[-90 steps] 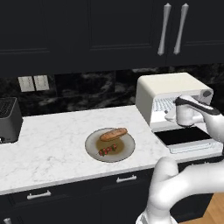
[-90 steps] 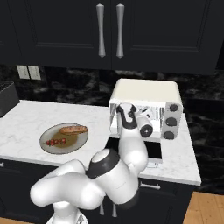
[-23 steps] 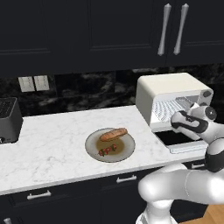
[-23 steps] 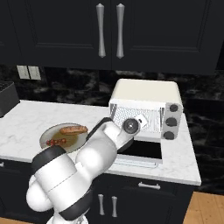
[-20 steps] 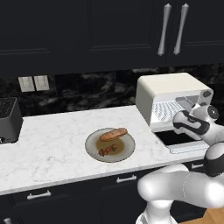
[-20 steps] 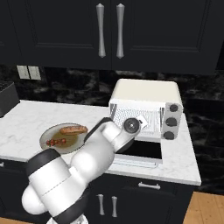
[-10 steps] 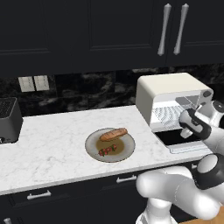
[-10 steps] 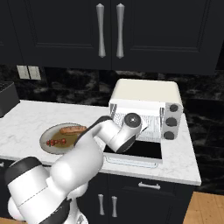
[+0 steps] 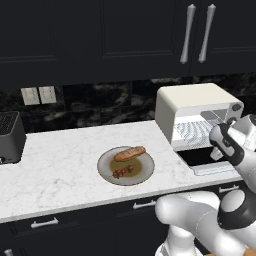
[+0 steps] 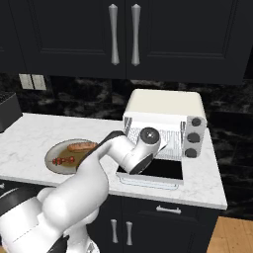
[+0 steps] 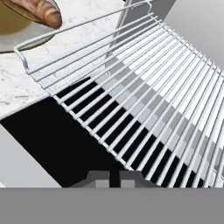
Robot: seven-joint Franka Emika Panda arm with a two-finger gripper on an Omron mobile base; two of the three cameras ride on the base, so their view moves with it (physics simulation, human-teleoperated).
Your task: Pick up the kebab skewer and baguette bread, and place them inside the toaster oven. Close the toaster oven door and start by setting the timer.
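The toaster oven (image 9: 197, 107) (image 10: 165, 116) stands at the counter's right end. The toaster oven door (image 9: 210, 164) (image 10: 154, 173) lies open and flat in front of it. My gripper (image 11: 112, 178) is shut on nothing and hovers low over the dark door glass, pointing at the wire rack (image 11: 144, 96). The hand (image 9: 227, 142) sits just in front of the oven mouth. The baguette bread (image 9: 129, 153) (image 10: 82, 146) (image 11: 37, 8) and the kebab skewer (image 9: 122, 172) (image 10: 63, 160) lie together on a round plate (image 9: 107, 172) (image 10: 52, 165) left of the oven.
A black slot toaster (image 9: 10, 137) stands at the far left of the marble counter (image 9: 55, 170). Three dark knobs (image 10: 193, 137) line the oven's right side. Dark upper cabinets hang above. My arm's wrist (image 10: 143, 148) blocks the left part of the oven mouth in the right base view.
The jaws have closed from wide open. The arm has twisted and swung its elbow leftward while the hand stayed before the oven mouth. Plate and food have not moved.
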